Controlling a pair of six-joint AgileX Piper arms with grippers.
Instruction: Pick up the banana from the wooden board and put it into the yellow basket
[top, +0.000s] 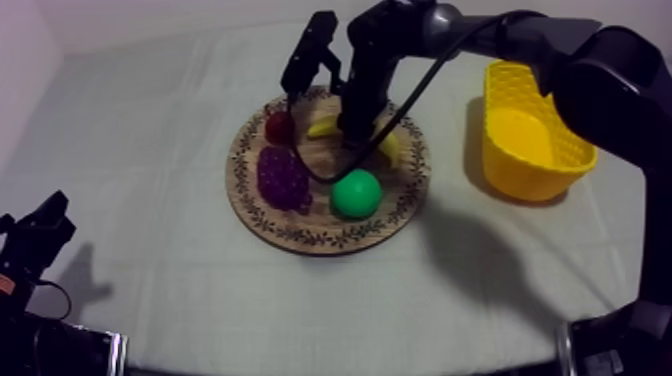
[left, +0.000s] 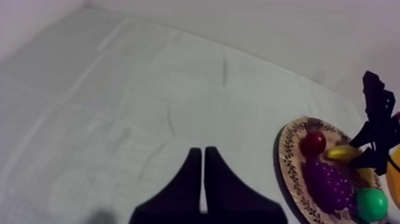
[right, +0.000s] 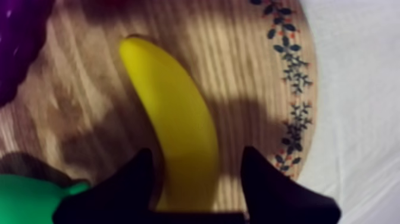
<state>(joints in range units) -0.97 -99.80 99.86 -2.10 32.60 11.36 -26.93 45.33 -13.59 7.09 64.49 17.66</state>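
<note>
right wrist view: the long curved yellow toy banana (right: 172, 125) is seen lying flat on the round wooden board with the patterned rim (right: 256, 65). the middle of it sits between the two black fingers (right: 134, 184) of the right gripper (right: 196, 152). the fingers are held apart, straddling that part. one looks to be at the peel and a dark sliver of board shows before the other, so it is judged not clamped yet. the long axis runs straight ahead from the fingers, crosswise to the closing line, which suits a pinch. the grip would land mid-body, not near the end, so little droop of the far end is to be expected on lift.

clearances: the green pear (right: 30, 196) sits just outside one finger, close. the purple bunch of grapes (right: 18, 47) lies ahead on that same side. outside the other finger there is board rim, then grey-white cloth (right: 357, 89).

top view: the yellow basket (top: 530, 140) is set well apart from the board, behind the fingers as judged, with bare cloth between. a small red fruit (top: 279, 127) lies near the banana's far end. the right arm is clearly nearer. the left gripper (left: 202, 150) is parked well away from the board, fingers together on nothing.
</note>
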